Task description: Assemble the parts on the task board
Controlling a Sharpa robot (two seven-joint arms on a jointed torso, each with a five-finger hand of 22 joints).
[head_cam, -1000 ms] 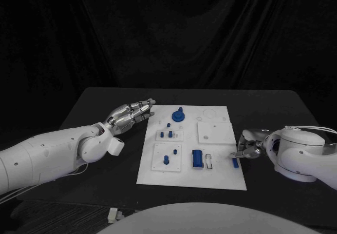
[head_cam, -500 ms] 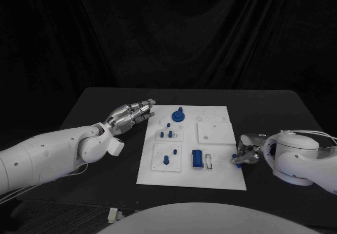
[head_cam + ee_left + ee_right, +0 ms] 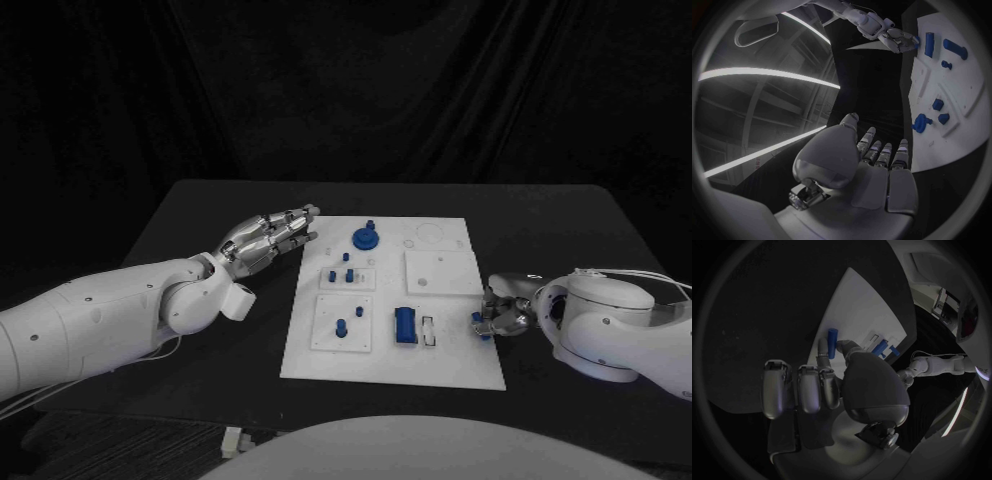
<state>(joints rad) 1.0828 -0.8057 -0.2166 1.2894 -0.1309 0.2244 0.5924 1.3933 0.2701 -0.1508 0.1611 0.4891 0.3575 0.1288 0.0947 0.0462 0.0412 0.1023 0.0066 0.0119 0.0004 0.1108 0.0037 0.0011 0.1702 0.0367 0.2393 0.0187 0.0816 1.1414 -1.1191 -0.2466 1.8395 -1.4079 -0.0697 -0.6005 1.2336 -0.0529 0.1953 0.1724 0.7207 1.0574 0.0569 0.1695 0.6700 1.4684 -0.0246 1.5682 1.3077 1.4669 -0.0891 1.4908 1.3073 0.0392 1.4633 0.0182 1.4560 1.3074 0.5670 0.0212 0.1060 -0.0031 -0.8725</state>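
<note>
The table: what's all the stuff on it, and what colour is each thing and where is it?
table: one, black, under everything.
task board: one, white, middle of the table.
round blue part: one, blue, far end of the board.
small blue parts: a few, blue, on the board's left side, middle and near.
blue block: one, blue, near middle of the board, with a white piece beside it.
small blue peg: one, blue, right edge of the board, at the right hand's fingertips.
left hand: one, silver, holds nothing, beside the board's far left corner.
right hand: one, silver, at the board's right edge, touching the peg.
</note>
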